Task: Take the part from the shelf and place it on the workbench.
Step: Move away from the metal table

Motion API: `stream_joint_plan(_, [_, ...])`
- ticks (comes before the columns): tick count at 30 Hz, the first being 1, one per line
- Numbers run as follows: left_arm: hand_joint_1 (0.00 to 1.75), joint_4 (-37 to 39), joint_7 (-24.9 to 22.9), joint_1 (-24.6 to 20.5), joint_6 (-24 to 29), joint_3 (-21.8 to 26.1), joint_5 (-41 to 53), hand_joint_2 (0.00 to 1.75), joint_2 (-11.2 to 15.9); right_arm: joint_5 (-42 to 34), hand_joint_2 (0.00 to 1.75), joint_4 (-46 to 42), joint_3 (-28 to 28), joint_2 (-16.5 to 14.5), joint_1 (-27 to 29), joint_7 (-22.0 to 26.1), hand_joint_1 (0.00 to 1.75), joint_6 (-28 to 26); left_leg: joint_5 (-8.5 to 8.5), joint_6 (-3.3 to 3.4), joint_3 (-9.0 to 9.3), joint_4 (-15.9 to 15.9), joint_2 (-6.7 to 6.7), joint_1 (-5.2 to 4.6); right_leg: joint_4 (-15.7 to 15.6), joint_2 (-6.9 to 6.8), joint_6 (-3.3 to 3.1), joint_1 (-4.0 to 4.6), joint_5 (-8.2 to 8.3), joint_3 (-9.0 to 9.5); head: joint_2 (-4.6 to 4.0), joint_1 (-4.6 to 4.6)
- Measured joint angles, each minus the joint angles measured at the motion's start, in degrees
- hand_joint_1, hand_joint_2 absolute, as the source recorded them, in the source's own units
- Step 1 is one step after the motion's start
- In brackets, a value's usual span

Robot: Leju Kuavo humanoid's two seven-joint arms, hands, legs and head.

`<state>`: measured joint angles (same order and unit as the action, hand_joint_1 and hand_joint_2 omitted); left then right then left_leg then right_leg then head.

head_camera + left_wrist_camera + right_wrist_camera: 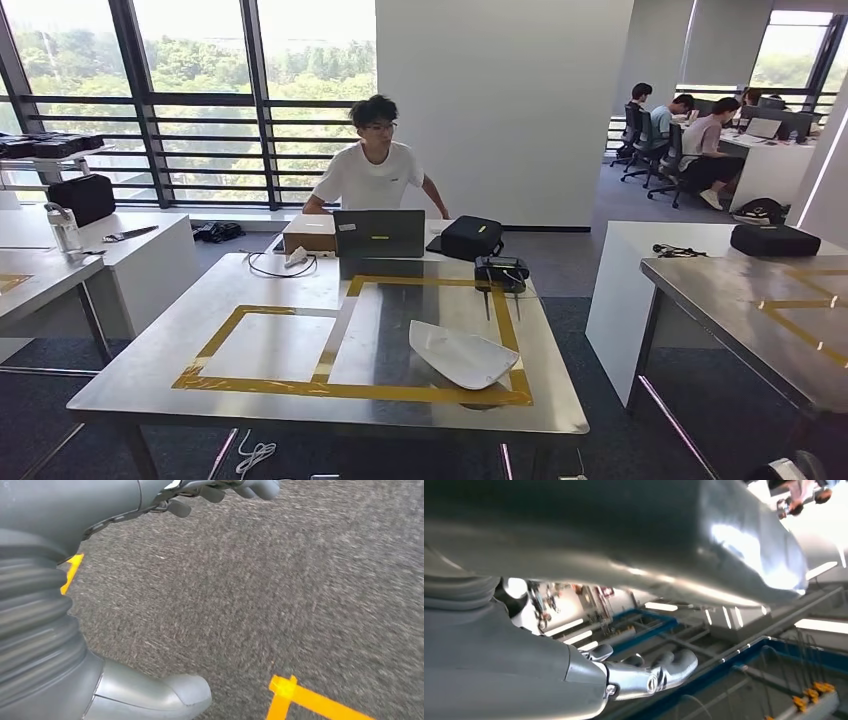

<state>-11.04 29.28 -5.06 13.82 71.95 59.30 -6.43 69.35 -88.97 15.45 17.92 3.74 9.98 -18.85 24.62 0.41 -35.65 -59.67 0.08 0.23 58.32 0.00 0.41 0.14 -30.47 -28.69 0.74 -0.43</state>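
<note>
On the workbench: the white part (461, 356) lies flat near the front right corner, inside the yellow tape frame (352, 388), and its front tip lies on the tape.
Workbench: a shiny metal table (150, 380) with two taped boxes side by side.
Back edge of the workbench: a grey laptop (379, 233), a brown box (309, 233), a black bag (471, 237) and a small black gadget (501, 271) sit there.
Person: someone in a white shirt (369, 180) sits behind the laptop.
Left hand: the left hand (220, 491) hangs over grey carpet (280, 590) with yellow floor tape (310, 700). It holds nothing. The picture is blurry, so I cannot tell if the fingers are open or closed.
Right hand: the right hand (644, 672) has its fingers curled in a bit. It holds nothing. A big shiny grey shape (624, 540) is right next to it.
Far away: people sit at desks (770, 165) in the back right.
</note>
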Motion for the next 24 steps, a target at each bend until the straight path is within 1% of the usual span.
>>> stream_joint_plan(2, [0.00, 0.0, 0.0, -0.1, -0.2, -0.1, 0.2, 1.75, 0.0, -7.8, 0.00, -0.7, 2.1, -0.2, 0.6, 2.6, 0.00, 2.3, -0.28, -0.76, -0.23, 0.1, 0.06, -0.01, -0.5, 0.00, -0.76, -0.14, 0.73, -0.54, 0.00, -0.02])
stream_joint_plan(3, [0.00, 0.0, -0.2, -0.1, -0.3, -0.1, 0.4, 1.75, 0.0, -13.7, 0.00, -0.7, 3.2, -0.5, 0.5, 4.2, 0.00, 4.2, 0.53, -1.06, -0.58, -0.5, 0.05, -0.01, -0.7, -0.01, -1.18, -0.32, 1.29, -0.86, 0.00, -0.07])
stream_joint_plan(4, [0.00, 0.0, -0.5, -0.1, -0.3, -0.1, 0.5, 1.75, -0.1, -20.5, 0.00, -0.5, 4.4, -0.8, 0.3, 5.7, 0.00, 6.6, 2.28, -1.30, -1.22, -2.2, 0.02, -0.01, -0.9, -0.04, -1.57, -0.51, 1.89, -1.28, 0.00, -0.12])
stream_joint_plan(5, [0.00, 0.1, -0.8, -0.1, -0.3, -0.1, 0.6, 1.75, -0.1, -27.5, 0.00, 0.0, 5.6, -1.1, 0.1, 7.0, 0.00, 9.4, 4.81, -1.48, -2.02, -4.9, -0.03, 0.08, -1.0, -0.08, -1.82, -0.58, 2.44, -1.82, 0.00, -0.16])
stream_joint_plan(6, [0.00, 0.1, -1.1, -0.1, -0.3, -0.1, 0.8, 1.75, -0.1, -33.6, 0.00, 0.7, 6.7, -1.4, -0.2, 8.0, 0.00, 11.9, 7.51, -1.67, -2.96, -8.4, -0.04, 0.11, -0.9, -0.07, -2.00, -0.59, 2.94, -2.45, 0.00, -0.21])
stream_joint_plan(7, [0.00, 0.1, -1.3, -0.1, -0.3, -0.1, 0.9, 1.75, -0.1, -37.8, 0.00, 1.5, 7.7, -1.7, -0.4, 8.6, 0.00, 13.7, 9.47, -1.87, -3.71, -11.8, -0.04, 0.15, -0.9, -0.11, -1.99, -0.60, 3.42, -3.12, 0.00, -0.21])
stream_joint_plan(8, [0.00, 0.1, -1.4, -0.1, -0.3, -0.1, 0.9, 1.75, -0.1, -40.1, 0.00, 2.3, 8.6, -1.9, -0.6, 9.0, 0.00, 14.7, 10.26, -2.03, -3.92, -14.1, -0.04, 0.20, -0.8, -0.16, -1.89, -0.61, 3.87, -3.81, 0.00, -0.22])
stream_joint_plan(9, [0.00, 0.1, -1.5, -0.1, -0.3, -0.1, 0.9, 1.75, -0.1, -41.0, 0.00, 2.9, 9.4, -2.1, -0.7, 9.2, 0.00, 15.1, 9.81, -2.14, -3.25, -14.7, -0.03, 0.25, -0.6, -0.24, -1.75, -0.65, 4.30, -4.43, 0.00, -0.23])
stream_joint_plan(10, [0.00, 0.1, -1.5, -0.1, -0.3, -0.1, 0.9, 1.75, -0.1, -41.3, 0.00, 3.4, 10.0, -2.3, -0.8, 9.3, 0.00, 15.3, 8.51, -2.18, -1.54, -13.2, -0.02, 0.32, -0.5, -0.32, -1.56, -0.70, 4.70, -5.02, 0.00, -0.24])
stream_joint_plan(11, [0.00, 0.1, -1.5, -0.1, -0.3, -0.1, 0.9, 1.75, -0.1, -41.4, 0.00, 3.8, 10.6, -2.4, -0.9, 9.4, 0.00, 15.4, 7.07, -2.17, 1.08, -9.8, -0.02, 0.39, -0.2, -0.39, -1.31, -0.77, 5.05, -5.54, 0.00, -0.25])
stream_joint_plan(12, [0.00, 0.1, -1.5, -0.2, -0.3, -0.1, 0.9, 1.75, -0.1, -41.5, 0.00, 4.1, 11.2, -2.5, -1.0, 9.4, 0.00, 15.5, 6.45, -2.08, 4.05, -5.7, -0.03, 0.36, 0.1, -0.46, -1.01, -0.78, 5.36, -6.01, 0.00, -0.26])
stream_joint_plan(13, [0.00, 0.1, -1.5, -0.2, -0.3, -0.1, 0.9, 1.75, -0.1, -41.6, 0.00, 4.4, 11.6, -2.6, -1.1, 9.4, 0.00, 15.5, 6.24, -1.84, 6.27, -2.4, -0.09, 0.28, 0.3, -0.51, -0.67, -0.78, 5.64, -6.40, 0.00, -0.26])
stream_joint_plan(14, [0.00, 0.1, -1.5, -0.2, -0.3, -0.1, 0.9, 1.75, -0.1, -41.6, 0.00, 4.6, 12.0, -2.6, -1.3, 9.5, 0.00, 15.6, 6.48, -1.53, 7.49, -0.2, -0.16, 0.16, 0.5, -0.55, -0.30, -0.73, 5.92, -6.66, 0.00, -0.26])
stream_joint_plan(15, [0.00, 0.1, -1.5, -0.2, -0.3, -0.1, 0.9, 1.75, -0.1, -41.6, 0.00, 4.7, 12.3, -2.7, -1.4, 9.5, 0.00, 15.6, 6.80, -1.13, 7.73, 0.7, -0.22, -0.01, 0.6, -0.58, 0.07, -0.71, 6.25, -6.81, 0.00, -0.29])
stream_joint_plan(17, [0.00, 0.1, -1.5, -0.2, -0.3, -0.1, 0.9, 1.75, -0.2, -41.7, 0.00, 5.0, 12.8, -2.8, -1.6, 9.5, 0.00, 15.6, 6.19, -0.10, 6.92, 1.0, -0.16, -0.07, 0.5, -0.55, 0.84, -0.81, 6.71, -6.95, 0.00, -0.28])
stream_joint_plan(18, [0.00, 0.1, -1.5, -0.2, -0.3, -0.1, 0.9, 1.75, -0.2, -41.7, 0.00, 5.2, 13.1, -2.8, -1.7, 9.5, 0.00, 15.6, 5.74, 0.45, 6.59, 1.1, -0.05, -0.02, 0.9, -0.49, 1.18, -0.92, 6.12, -7.26, 0.00, -0.25])
stream_joint_plan(19, [0.00, 0.1, -1.5, -0.2, -0.3, -0.1, 0.9, 1.75, -0.2, -41.7, 0.00, 5.3, 13.3, -2.8, -1.7, 9.5, 0.00, 15.6, 5.27, 0.92, 6.21, 1.3, 0.07, 0.07, 2.1, -0.41, 1.49, -0.99, 4.77, -7.82, 0.00, -0.19])
stream_joint_plan(20, [0.00, 0.1, -1.6, -0.2, -0.3, -0.1, 0.9, 1.75, -0.2, -42.3, 0.00, 5.5, 13.5, -2.9, -1.8, 9.4, 0.00, 15.8, 4.78, 1.26, 5.73, 1.3, 0.22, 0.12, 4.7, -0.35, 1.75, -1.07, 2.43, -8.80, 0.00, -0.13])
stream_joint_plan(21, [0.00, 0.1, -1.6, -0.2, -0.2, -0.1, 1.0, 1.75, -0.2, -43.6, 0.00, 5.8, 13.7, -2.9, -2.0, 9.3, 0.00, 16.4, 4.35, 1.42, 5.24, 1.3, 0.30, 0.08, 8.2, -0.31, 1.95, -1.08, -0.19, -9.99, 0.00, -0.09])
stream_joint_plan(22, [0.00, 0.1, -1.7, -0.2, -0.1, -0.1, 1.0, 1.75, -0.2, -46.0, 0.00, 6.2, 13.9, -3.0, -2.2, 9.0, 0.00, 17.3, 3.88, 1.48, 4.68, 1.2, 0.37, 0.02, 11.9, -0.29, 2.08, -1.09, -2.33, -11.07, 0.00, -0.07])
stream_joint_plan(23, [0.00, 0.1, -1.8, -0.1, -0.1, -0.1, 1.0, 1.75, -0.2, -49.0, 0.00, 6.9, 14.3, -3.1, -2.4, 8.7, 0.00, 18.4, 3.41, 1.50, 4.08, 1.1, 0.42, -0.04, 14.9, -0.29, 2.15, -1.10, -3.60, -11.69, 0.00, -0.05])
stream_joint_plan(24, [0.00, 0.1, -1.9, -0.1, 0.0, -0.1, 1.0, 1.75, -0.2, -52.4, 0.00, 7.8, 14.8, -3.2, -2.9, 8.4, 0.00, 19.5, 2.99, 1.48, 3.51, 1.0, 0.44, -0.08, 15.7, -0.29, 2.13, -1.09, -3.54, -11.25, 0.00, -0.04])
